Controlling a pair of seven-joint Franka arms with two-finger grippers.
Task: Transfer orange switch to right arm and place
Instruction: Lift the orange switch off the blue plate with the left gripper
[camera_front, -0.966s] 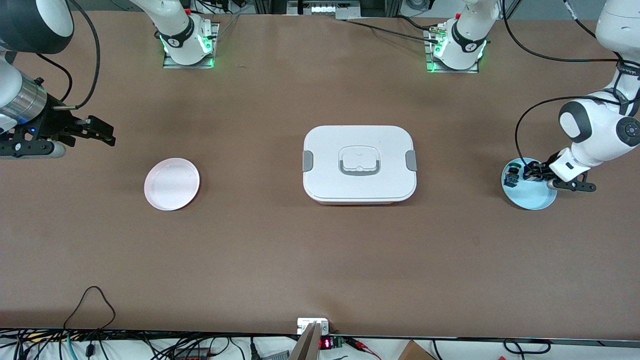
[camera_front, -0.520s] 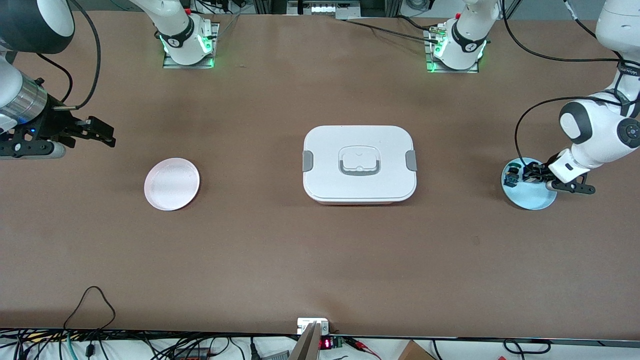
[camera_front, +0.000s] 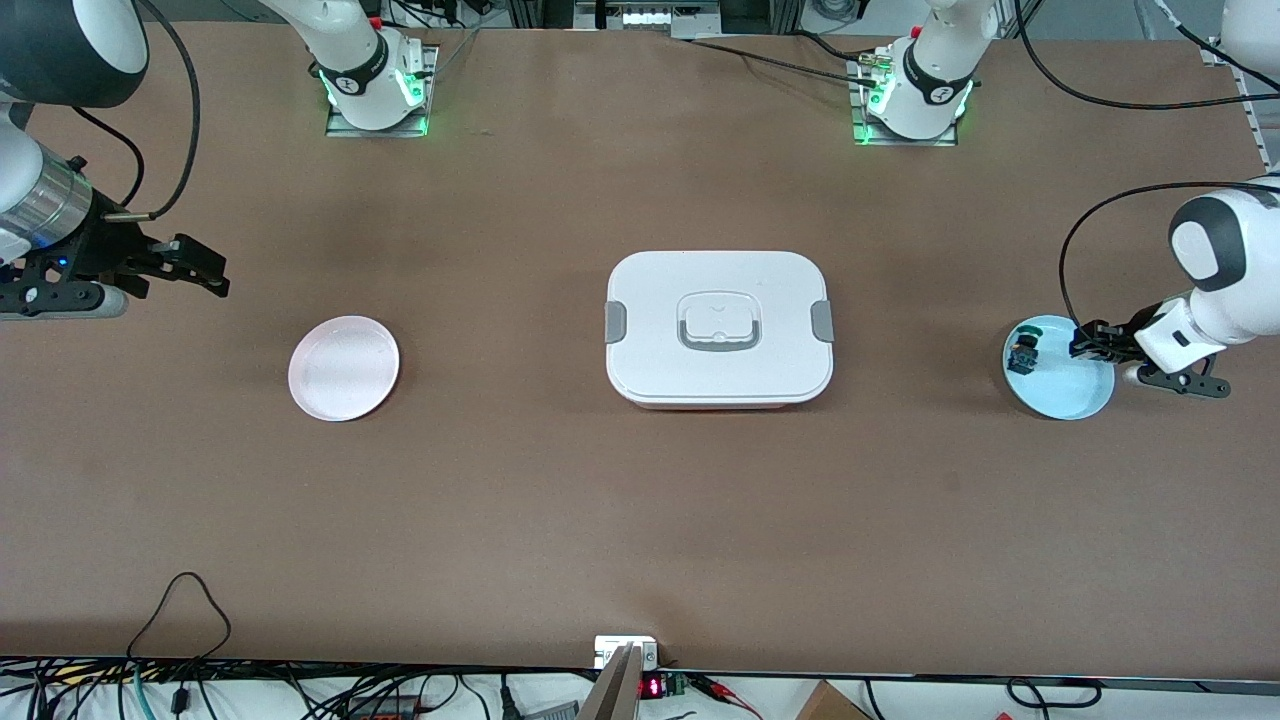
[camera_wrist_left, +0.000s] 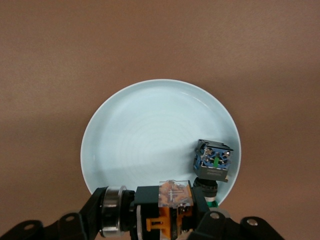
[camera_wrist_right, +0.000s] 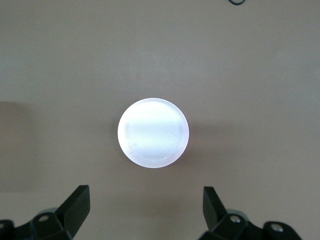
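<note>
Left gripper (camera_wrist_left: 170, 220) clamps the blocky orange switch (camera_wrist_left: 172, 200), frame bottom, over the glossy round blue plate (camera_wrist_left: 145, 135). Right gripper (camera_wrist_right: 145, 205) spread wide, waiting above the white disc (camera_wrist_right: 153, 132).

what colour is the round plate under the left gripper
Pale blue round plate, clearest in the left wrist view.

Front view: high camera at the desk's near edge, facing the two arm bases along the far edge, taking in the whole desk (camera_front: 640, 520). Left wrist view: looks straight down, close over the blue plate (camera_wrist_left: 150, 130) near the left arm's end of the desk; front view shares that plate (camera_front: 1070, 395). Right wrist view: looks straight down from higher up over the pink plate (camera_wrist_right: 153, 132) toward the right arm's end; front view shares it too (camera_front: 343, 368). The wrist views share nothing.
</note>
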